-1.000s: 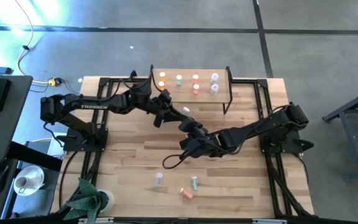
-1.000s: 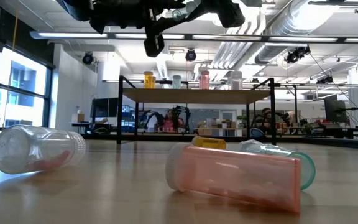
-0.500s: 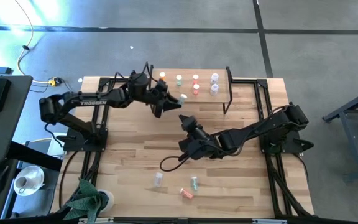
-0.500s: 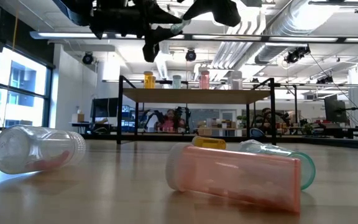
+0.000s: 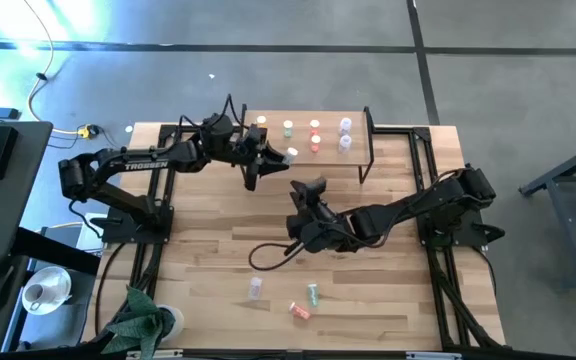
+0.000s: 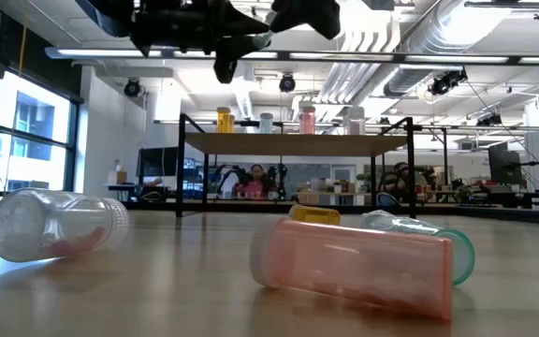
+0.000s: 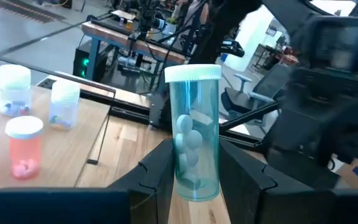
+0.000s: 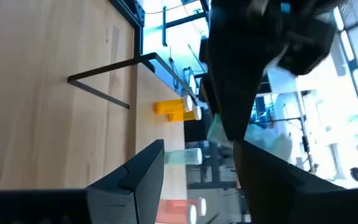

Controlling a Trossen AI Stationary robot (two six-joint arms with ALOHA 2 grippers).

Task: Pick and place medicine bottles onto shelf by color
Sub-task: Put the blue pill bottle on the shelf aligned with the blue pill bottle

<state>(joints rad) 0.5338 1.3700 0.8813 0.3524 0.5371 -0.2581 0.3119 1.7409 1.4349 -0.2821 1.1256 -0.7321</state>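
Note:
My left gripper is shut on a green medicine bottle with a white cap, in the air just in front of the shelf. On the shelf stand two orange bottles, a green one, two pink ones and two clear ones. My right gripper hangs open over mid-table, a little nearer than the left, with nothing between its fingers. A clear bottle, a green one and a pink one lie on their sides near the front. My left gripper pinches the green bottle's lower half between its two fingers, close to the base. The fingers come nearly level from the table's left. The capped end sticks out past the fingertips, and the bottle is lifted clear of table and shelf.
A black cable loops in the air from my right arm. A green cloth lies at the front left corner. The shelf's black legs stand at the far middle. Bare wood lies between the shelf and the lying bottles.
My left gripper, still shut on the green bottle, has swung toward the table's far edge and the shelf front and has rolled at the wrist. My right gripper has stayed in place, open, and has rolled about its own axis.

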